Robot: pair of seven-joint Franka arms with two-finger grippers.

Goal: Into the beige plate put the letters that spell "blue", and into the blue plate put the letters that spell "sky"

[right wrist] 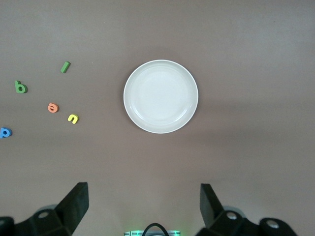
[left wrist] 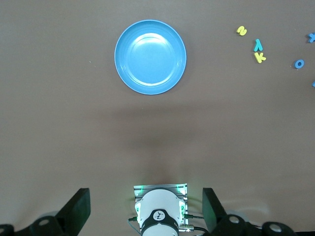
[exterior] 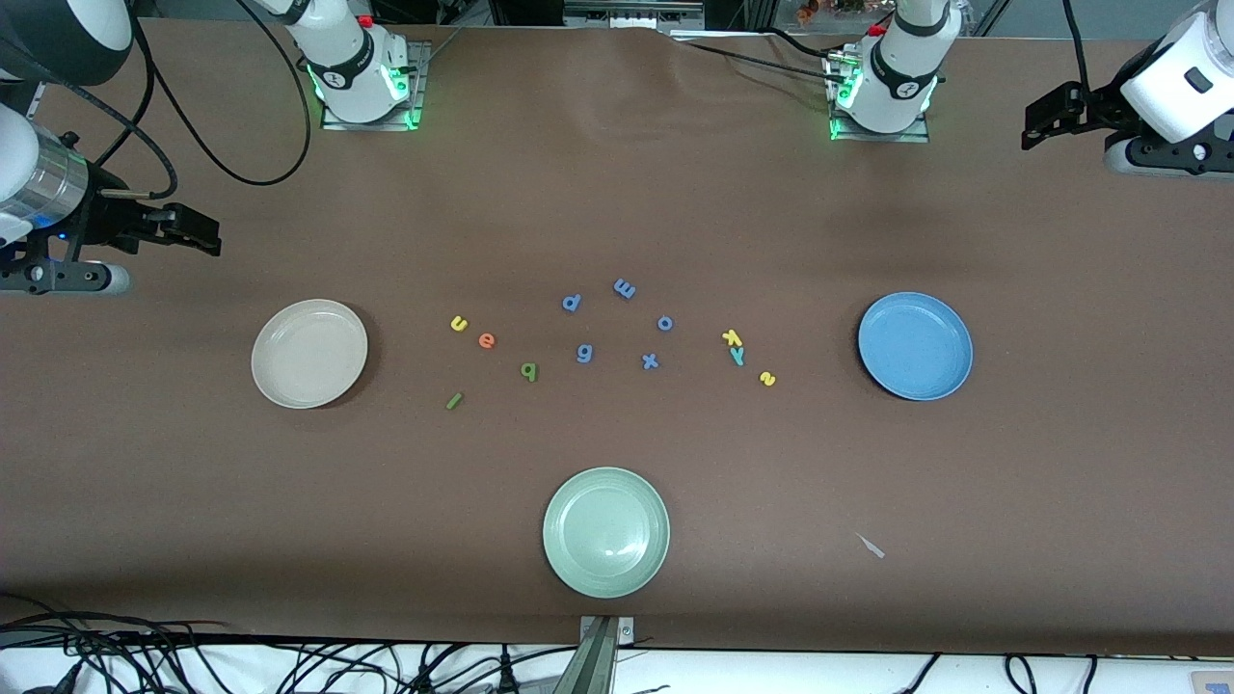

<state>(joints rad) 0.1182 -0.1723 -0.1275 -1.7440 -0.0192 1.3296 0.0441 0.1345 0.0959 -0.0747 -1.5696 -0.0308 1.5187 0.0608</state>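
Both grippers wide, empty, waiting: left gripper high over blue plate end, right gripper over beige plate end. u, e, b, l on table beside beige plate; k, y, s beside blue plate.

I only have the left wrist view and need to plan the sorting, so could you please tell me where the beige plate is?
Observer: The beige plate lies empty toward the right arm's end of the table.
Operator: Thank you. Where are the letters for "blue"?
Observer: The yellow u, orange e, light green b and dark green l lie loose beside that plate, toward the middle.
Operator: And the right gripper?
Observer: The right gripper hangs open over the right arm's end, holding nothing.
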